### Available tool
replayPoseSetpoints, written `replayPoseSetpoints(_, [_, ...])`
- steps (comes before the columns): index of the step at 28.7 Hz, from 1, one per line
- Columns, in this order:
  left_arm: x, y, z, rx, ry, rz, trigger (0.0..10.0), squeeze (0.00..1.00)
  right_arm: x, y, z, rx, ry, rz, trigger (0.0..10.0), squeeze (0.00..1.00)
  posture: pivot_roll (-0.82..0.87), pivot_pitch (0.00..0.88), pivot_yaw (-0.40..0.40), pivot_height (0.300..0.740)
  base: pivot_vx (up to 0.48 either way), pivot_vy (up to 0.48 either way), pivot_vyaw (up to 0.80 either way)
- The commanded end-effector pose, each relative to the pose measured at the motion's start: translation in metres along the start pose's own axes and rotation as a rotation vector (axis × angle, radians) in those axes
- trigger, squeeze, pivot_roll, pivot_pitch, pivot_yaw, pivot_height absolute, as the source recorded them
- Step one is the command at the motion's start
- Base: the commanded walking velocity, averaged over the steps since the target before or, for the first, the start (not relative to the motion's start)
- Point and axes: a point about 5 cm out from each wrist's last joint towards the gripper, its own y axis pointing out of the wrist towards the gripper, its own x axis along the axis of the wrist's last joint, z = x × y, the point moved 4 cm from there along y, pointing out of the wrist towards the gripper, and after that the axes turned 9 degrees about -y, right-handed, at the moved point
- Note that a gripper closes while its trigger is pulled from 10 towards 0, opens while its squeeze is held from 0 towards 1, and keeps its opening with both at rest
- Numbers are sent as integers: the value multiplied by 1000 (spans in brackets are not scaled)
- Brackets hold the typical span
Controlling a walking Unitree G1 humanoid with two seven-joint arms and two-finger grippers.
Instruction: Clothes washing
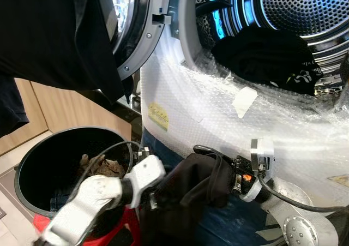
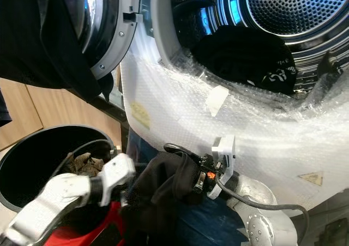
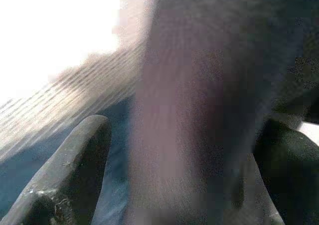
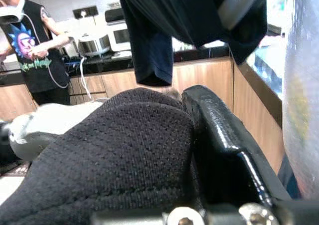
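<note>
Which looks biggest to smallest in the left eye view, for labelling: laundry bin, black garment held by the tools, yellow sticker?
1. Laundry bin, partly cropped.
2. Black garment between the left tool and right tool; nearer the camera, so unsure.
3. Yellow sticker.

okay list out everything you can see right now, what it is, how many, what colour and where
washing machine: one, white front under bubble wrap, ahead of the robot
drum: one, perforated steel lit blue, open
door: one, grey-rimmed, swung open to the left
dark clothes: a black heap, lying at the drum mouth
hanging garment: one, black, draped over the open door
laundry bin: one, dark and round, on the floor to the left, some clothes inside
black garment: one, held up between both grippers, below the machine front
person: one, black printed shirt, standing far back by the counter in the right wrist view
left gripper: at the garment's left side
right gripper: at its right side
</note>
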Motion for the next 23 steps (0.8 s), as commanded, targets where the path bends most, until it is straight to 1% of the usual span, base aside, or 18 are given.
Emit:
replayPoseSetpoints(1, [-2, 5, -3, -34, 33, 21, 10000, 1000, 15, -2, 2, 10, -39, -29, 0, 0, 139, 0, -131, 740, 0, 0, 0])
replayPoseSetpoints(2, [-2, 6, -3, -40, 40, 25, 10000, 1000, 17, -1, 2, 11, -41, -34, 0, 0, 139, 0, -131, 740, 0, 0, 0])
replayPoseSetpoints(3, [5, 9, -1, -44, 34, 2, 10000, 1000, 23, 0, 1, 14, -53, -47, 0, 0, 138, 0, -129, 740, 0, 0, 0])
replayPoseSetpoints(5, [9, 10, -1, -47, 28, -10, 10000, 1000, 25, 0, 1, 16, -60, -51, 0, 0, 137, 0, -126, 740, 0, 0, 0])
replayPoseSetpoints(6, [9, 12, -1, -54, 36, -5, 10000, 1000, 32, 2, 2, 19, -75, -70, 0, 0, 140, 0, -125, 740, 0, 0, 0])
replayPoseSetpoints(7, [3, 13, -1, -52, 47, 20, 10000, 1000, 37, 3, 3, 21, -82, -87, 0, 0, 141, 0, -124, 740, 0, 0, 0])
replayPoseSetpoints(9, [-2, 13, 0, -45, 53, 42, 10000, 1000, 40, 4, 3, 25, -89, -94, 0, 0, 141, 0, -125, 740, 0, 0, 0])
replayPoseSetpoints(12, [-9, 13, 1, -29, 51, 58, 10000, 1000, 43, 5, 4, 33, -97, -98, 0, 0, 143, 0, -123, 740, 0, 0, 0])
replayPoseSetpoints(14, [-14, 14, 4, 5, 63, 68, 10000, 1000, 46, 6, 5, 38, -101, -108, 0, 0, 142, 0, -122, 740, 0, 0, 0])
replayPoseSetpoints(16, [-19, 15, 2, 7, 50, 78, 10000, 1000, 49, 7, 6, 44, -100, -121, 0, 0, 146, 0, -126, 740, 0, 0, 0])
replayPoseSetpoints(20, [-17, 17, 1, 21, 53, 68, 10000, 1000, 51, 7, 7, 51, -96, -126, 0, 0, 148, 0, -132, 740, 0, 0, 0])
replayPoseSetpoints(21, [-17, 19, 1, 26, 36, 65, 10000, 1000, 51, 7, 8, 55, -93, -127, 0, 0, 152, 0, -136, 740, 0, 0, 0])
replayPoseSetpoints(22, [-16, 20, 2, 36, 37, 61, 10000, 945, 52, 7, 8, 59, -90, -127, 0, 0, 153, 0, -138, 740, 0, 0, 0])
replayPoseSetpoints(23, [-16, 20, 3, 44, 40, 58, 10000, 945, 52, 7, 8, 62, -89, -128, 0, 0, 153, 0, -138, 740, 0, 0, 0])
